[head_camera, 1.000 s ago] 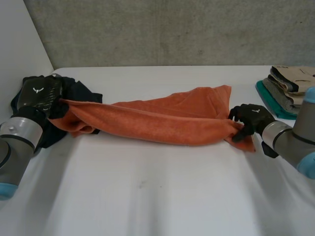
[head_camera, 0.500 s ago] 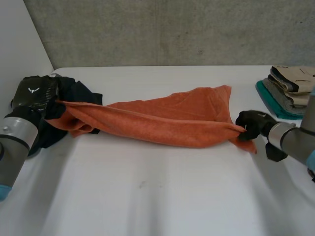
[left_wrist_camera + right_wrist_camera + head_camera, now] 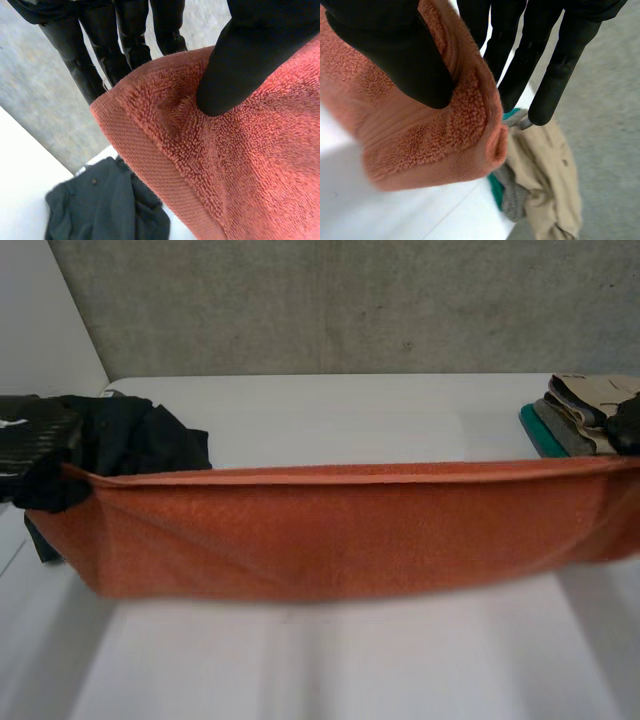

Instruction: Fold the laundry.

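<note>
Place: robot lab, a test bench for cloth handling.
Wall: bare grey concrete wall [image 3: 350,300] runs straight behind the bench.
Side: plain white panel [image 3: 40,310] closes off the left.
Table: plain white table [image 3: 350,410], its top smooth and unmarked.
Machinery: black machine left hand [image 3: 40,450] and right hand [image 3: 395,50], each pinching one end of an orange towel [image 3: 340,530] stretched above the table.
Samples: dark clothes [image 3: 140,435] heaped on the table near the left hand; folded stack [image 3: 580,405] at the right edge, beige over grey over teal.
</note>
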You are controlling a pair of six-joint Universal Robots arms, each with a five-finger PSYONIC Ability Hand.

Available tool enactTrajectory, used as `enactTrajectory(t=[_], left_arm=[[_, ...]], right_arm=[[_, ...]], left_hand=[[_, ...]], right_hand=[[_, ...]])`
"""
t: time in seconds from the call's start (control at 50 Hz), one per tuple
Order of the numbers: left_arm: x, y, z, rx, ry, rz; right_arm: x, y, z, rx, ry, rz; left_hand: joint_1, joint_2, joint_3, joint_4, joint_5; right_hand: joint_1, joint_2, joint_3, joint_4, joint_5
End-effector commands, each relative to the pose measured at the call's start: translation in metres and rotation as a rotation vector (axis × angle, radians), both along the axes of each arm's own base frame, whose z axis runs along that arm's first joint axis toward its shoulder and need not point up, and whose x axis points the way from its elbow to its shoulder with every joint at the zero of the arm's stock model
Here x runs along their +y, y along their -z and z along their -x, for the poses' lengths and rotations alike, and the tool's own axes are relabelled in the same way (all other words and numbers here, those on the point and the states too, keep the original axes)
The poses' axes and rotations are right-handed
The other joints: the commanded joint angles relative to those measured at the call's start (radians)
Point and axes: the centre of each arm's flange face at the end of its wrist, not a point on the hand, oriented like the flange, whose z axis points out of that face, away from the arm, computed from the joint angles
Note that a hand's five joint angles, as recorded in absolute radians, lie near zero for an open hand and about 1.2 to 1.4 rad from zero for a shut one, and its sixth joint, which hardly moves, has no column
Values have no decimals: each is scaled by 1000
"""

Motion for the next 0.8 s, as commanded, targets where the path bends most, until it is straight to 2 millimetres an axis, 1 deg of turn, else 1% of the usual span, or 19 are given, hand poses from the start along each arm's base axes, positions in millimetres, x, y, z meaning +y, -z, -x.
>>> enactTrajectory(t=[0.02,0.04,0.08,0.1,0.16,0.18,0.24,0.26,0.32,0.34,0.42,0.48,0.54,0.58,0.66,0.68,0.74,0.76,0.8], left_arm=[[-48,41,18,-135,-1,-105],[-62,48,23,-172,1,-106],[-75,52,30,-206,5,-95],[-90,51,38,-224,15,-61],[-113,39,51,-231,15,30],[-130,24,58,-212,7,119],[-150,-13,67,-157,-4,300],[-161,-43,70,-112,-19,448],[-172,-87,70,-26,-51,680],[-175,-112,68,33,-69,817],[-174,-151,64,166,-79,1066],[-177,-150,62,175,-73,1075],[-182,-137,60,160,-74,1013],[-186,-119,58,147,-81,939],[-190,-88,56,139,-85,845],[-190,-74,57,136,-79,807],[-191,-50,58,131,-75,745],[-192,-32,59,124,-71,700],[-192,-14,60,117,-67,653]], right_arm=[[-30,54,-13,72,8,-158],[-38,62,-18,81,11,-165],[-47,68,-25,84,16,-156],[-59,69,-31,75,19,-116],[-81,63,-41,41,29,0],[-98,49,-47,5,35,114],[-124,16,-54,-68,50,338],[-138,-13,-56,-128,62,511],[-150,-53,-55,-229,73,747],[-153,-76,-53,-295,66,887],[-150,-108,-50,-420,29,1099],[-149,-107,-48,-437,16,1103],[-149,-99,-52,-439,7,1062],[-149,-86,-56,-435,3,1003],[-150,-57,-65,-424,-5,889],[-150,-42,-69,-415,-10,832],[-149,-16,-76,-391,-13,740],[-148,1,-79,-371,-16,685],[-147,18,-82,-346,-15,634]], left_hand=[[257,198,202,195,255],[257,198,202,195,255],[257,198,202,195,255],[257,198,202,195,255],[257,198,202,195,255],[257,198,202,195,255],[257,198,202,195,255],[257,198,202,195,255],[257,198,202,195,255],[257,198,202,195,255],[257,198,202,195,255],[257,198,202,195,255],[257,198,202,195,255],[257,198,202,195,255],[257,198,202,195,255],[257,198,202,195,255],[257,198,202,195,255],[257,198,202,195,255],[257,198,202,195,255]], right_hand=[[256,218,211,201,232],[256,218,211,201,232],[256,218,211,201,232],[256,218,211,201,232],[256,218,211,201,232],[256,218,211,201,232],[256,218,211,201,232],[256,218,211,201,232],[256,218,211,201,232],[256,218,211,201,232],[256,218,211,201,232],[256,218,211,201,232],[256,218,211,201,232],[256,218,211,201,232],[256,218,211,201,232],[256,218,211,201,232],[256,218,211,201,232],[256,218,211,201,232],[256,218,211,201,232]])
